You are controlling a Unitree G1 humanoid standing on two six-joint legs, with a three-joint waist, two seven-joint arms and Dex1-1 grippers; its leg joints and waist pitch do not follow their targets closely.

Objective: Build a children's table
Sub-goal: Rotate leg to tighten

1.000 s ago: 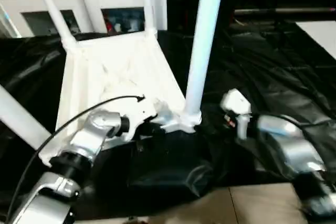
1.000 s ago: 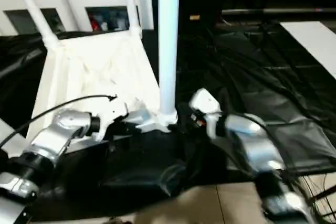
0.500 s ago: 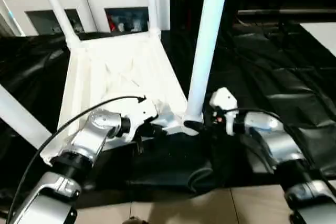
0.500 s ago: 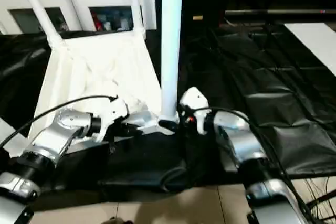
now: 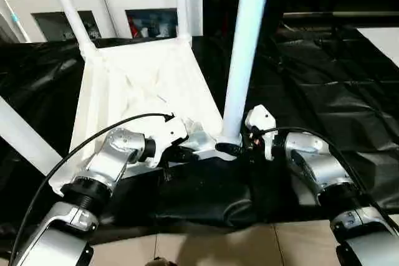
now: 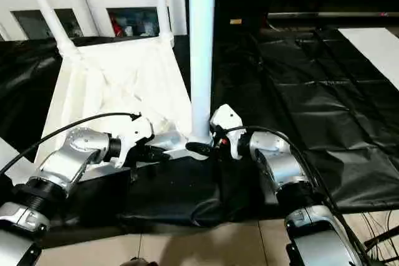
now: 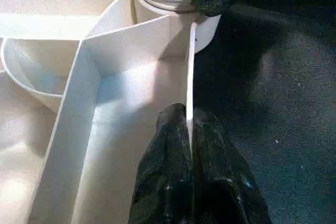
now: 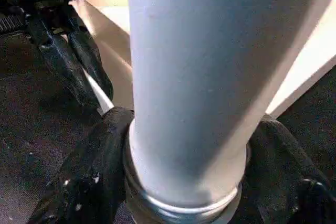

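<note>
Black sheeting [image 5: 324, 85] under tabletop [image 5: 134, 82], left gripper [image 7: 188, 129] clamped on its rim, right gripper [image 8: 184, 145] around nearest leg [image 5: 243, 54]

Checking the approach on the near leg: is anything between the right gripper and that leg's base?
Nothing visible stands between them. The right gripper has a black finger on each side of the near leg at its base, where it meets the tabletop corner socket. The left gripper is shut on the tabletop's rim nearby.

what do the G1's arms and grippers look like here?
Silver metal forearms with black wrist collars. Left gripper and right gripper each have a white housing and two black fingers. A thin black cable arcs over the left forearm; another loops by the right.
</note>
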